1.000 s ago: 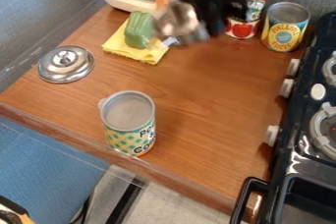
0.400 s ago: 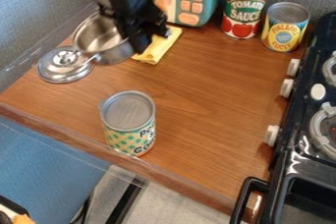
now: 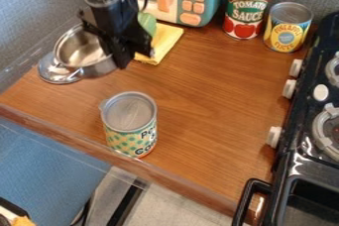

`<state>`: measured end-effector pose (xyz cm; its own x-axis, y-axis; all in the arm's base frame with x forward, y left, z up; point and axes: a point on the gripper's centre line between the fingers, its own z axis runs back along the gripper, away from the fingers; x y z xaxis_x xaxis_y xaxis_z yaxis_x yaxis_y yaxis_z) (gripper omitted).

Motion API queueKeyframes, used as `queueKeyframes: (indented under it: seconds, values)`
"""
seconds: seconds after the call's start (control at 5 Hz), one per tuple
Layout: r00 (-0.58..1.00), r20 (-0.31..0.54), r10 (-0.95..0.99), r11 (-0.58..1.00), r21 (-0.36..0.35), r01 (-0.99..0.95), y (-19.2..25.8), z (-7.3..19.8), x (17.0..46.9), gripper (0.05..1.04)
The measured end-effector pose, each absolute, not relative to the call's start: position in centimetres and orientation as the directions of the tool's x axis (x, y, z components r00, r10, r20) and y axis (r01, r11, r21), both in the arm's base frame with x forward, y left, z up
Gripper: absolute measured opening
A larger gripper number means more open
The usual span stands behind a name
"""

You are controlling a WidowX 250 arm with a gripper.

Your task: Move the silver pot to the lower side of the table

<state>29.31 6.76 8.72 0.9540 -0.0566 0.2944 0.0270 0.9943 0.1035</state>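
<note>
- Claw (image 3: 135, 55), camera view: grasping the silver pot (image 3: 99, 67) at its side, pot apparently raised above the tabletop (image 3: 198, 88), partly hiding the metal lid (image 3: 58, 75).
- Risk: lowering here could set the pot on the lid; uneven support would tip it.
- Risk: a low path toward the near edge could knock the can (image 3: 131, 138) off.
- Risk: one-sided grip may let the pot rotate or slip.

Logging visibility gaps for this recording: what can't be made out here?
All in the camera view:
Silver pot: right side and the grip on it, hidden by the hand.
Lid: upper part, behind the pot.
Green object: left part, behind the arm.
Stove: right side, cut off by the edge.
Lower-left corner item: cut off, unidentifiable.
</note>
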Motion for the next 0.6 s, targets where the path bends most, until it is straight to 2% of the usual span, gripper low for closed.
queueKeyframes:
  seconds: [0.2,0.6]
  values:
    - [0.965,0.262,0.0,0.993,0.116,-0.031,7.1,6.5,29.7,0.078]
    - [0.974,0.222,0.04,0.993,0.098,-0.063,7.2,4.4,29.7,0.078]
